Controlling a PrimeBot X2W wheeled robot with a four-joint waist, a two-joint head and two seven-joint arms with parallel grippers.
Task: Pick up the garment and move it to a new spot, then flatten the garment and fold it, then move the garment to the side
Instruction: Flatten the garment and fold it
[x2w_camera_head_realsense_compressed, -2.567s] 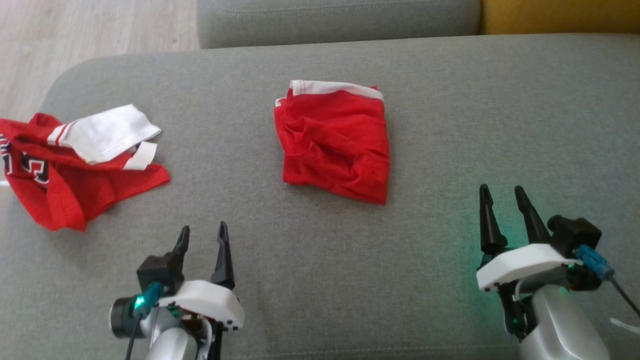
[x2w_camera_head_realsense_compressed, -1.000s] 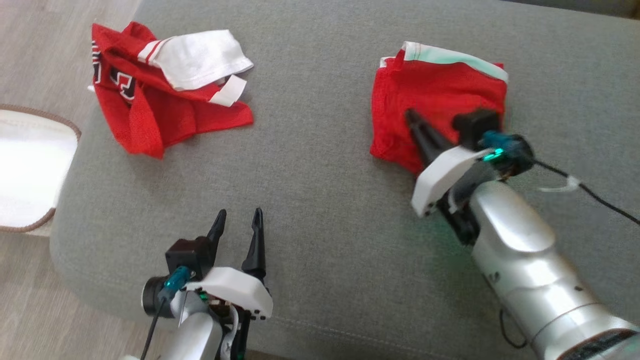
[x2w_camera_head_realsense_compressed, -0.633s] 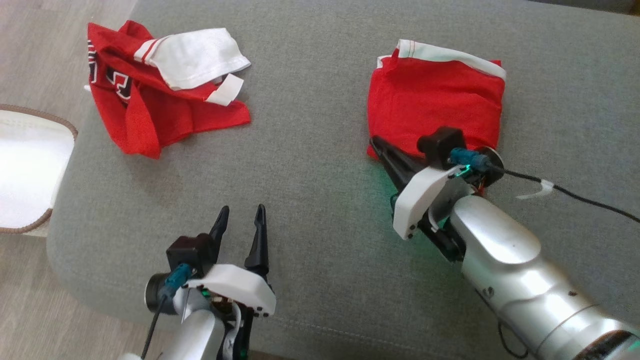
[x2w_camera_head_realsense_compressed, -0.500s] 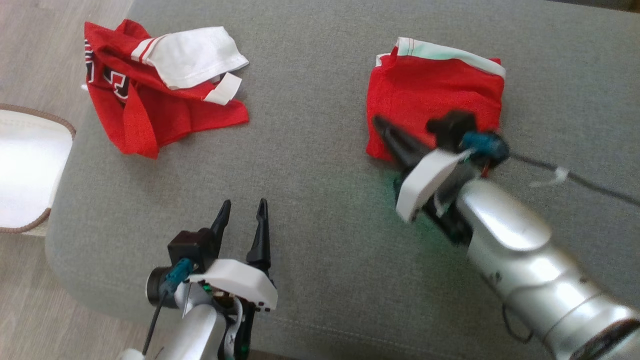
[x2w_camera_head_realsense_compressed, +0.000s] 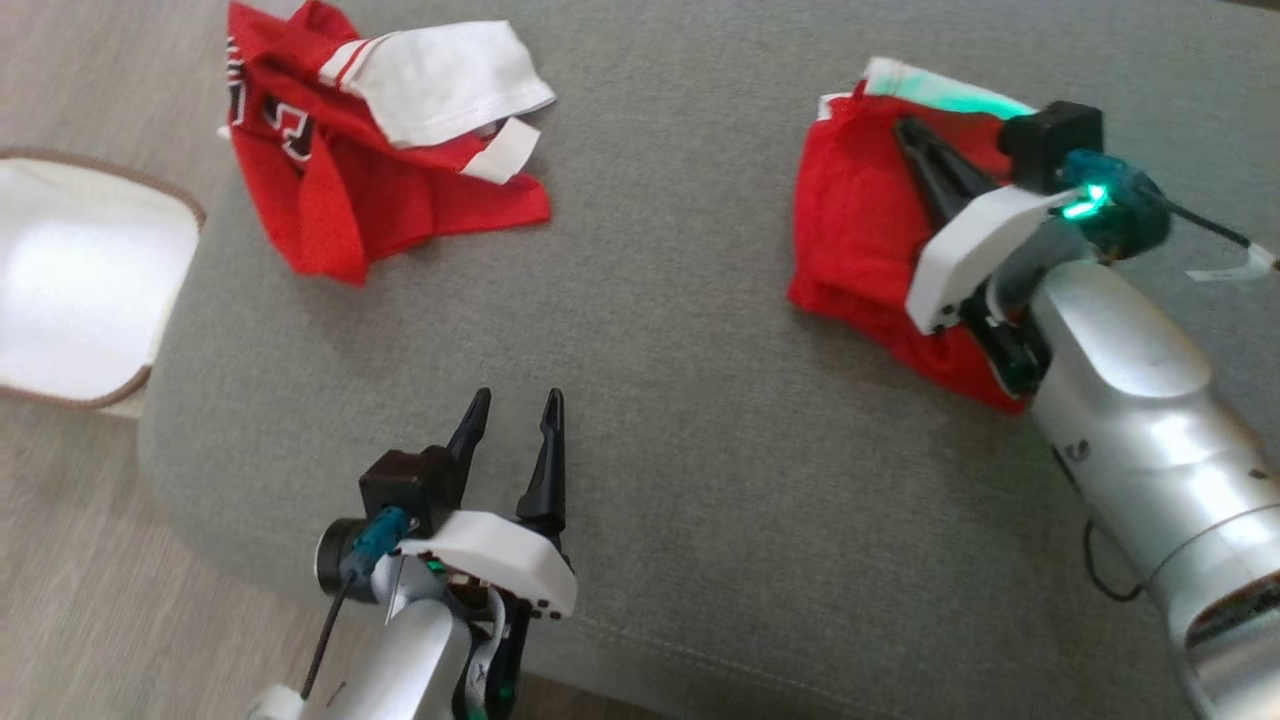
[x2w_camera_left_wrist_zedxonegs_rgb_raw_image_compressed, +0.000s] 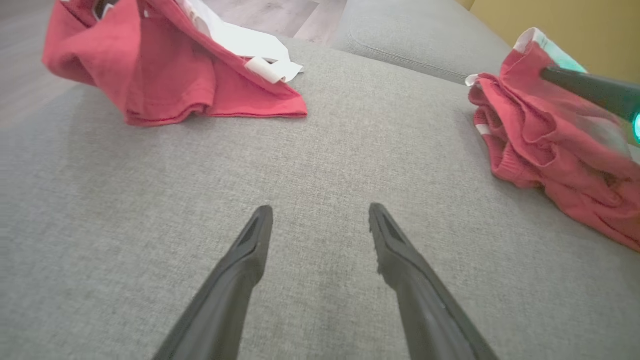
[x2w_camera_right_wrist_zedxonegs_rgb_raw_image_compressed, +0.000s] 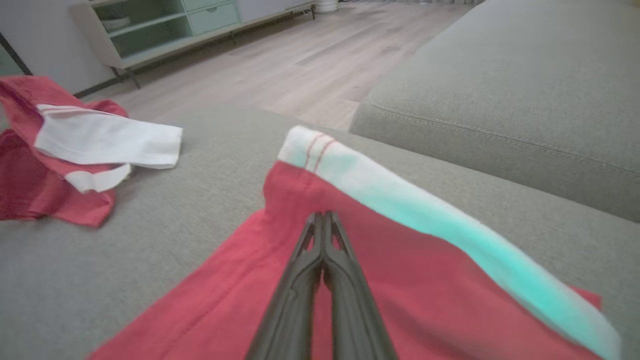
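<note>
Red folded garment (x2w_camera_head_realsense_compressed: 850, 220) lies at 2 o'clock on our grey sofa cushion (x2w_camera_head_realsense_compressed: 650, 330). Our right gripper (x2w_camera_head_realsense_compressed: 905, 128) is clenched, tips on the cloth beside its white band (x2w_camera_right_wrist_zedxonegs_rgb_raw_image_compressed: 400, 205); whether they nip fabric we cannot tell. Our left gripper (x2w_camera_head_realsense_compressed: 517, 400) hovers spread at 7 o'clock. A second jersey (x2w_camera_head_realsense_compressed: 330, 210) sits at 10 o'clock.

The sofa cushion (x2w_camera_head_realsense_compressed: 700, 420) under both hands is grey woven cloth, matt and slightly coarse. Beneath the right hand (x2w_camera_head_realsense_compressed: 903, 124), the garment (x2w_camera_head_realsense_compressed: 850, 220) is thin red cloth, soft and creased, edged with a smooth white band (x2w_camera_right_wrist_zedxonegs_rgb_raw_image_compressed: 400, 200). Ahead and to the left of the left hand (x2w_camera_head_realsense_compressed: 517, 395), a jersey (x2w_camera_head_realsense_compressed: 330, 210) shows red mesh and plain white cloth. The left hand's fingers (x2w_camera_left_wrist_zedxonegs_rgb_raw_image_compressed: 240, 280) are matt dark plastic, its shell (x2w_camera_head_realsense_compressed: 490, 560) glossy white. The right forearm (x2w_camera_head_realsense_compressed: 1140, 400) is shiny silver. The floor (x2w_camera_right_wrist_zedxonegs_rgb_raw_image_compressed: 310, 55) is pale matt wood.
</note>
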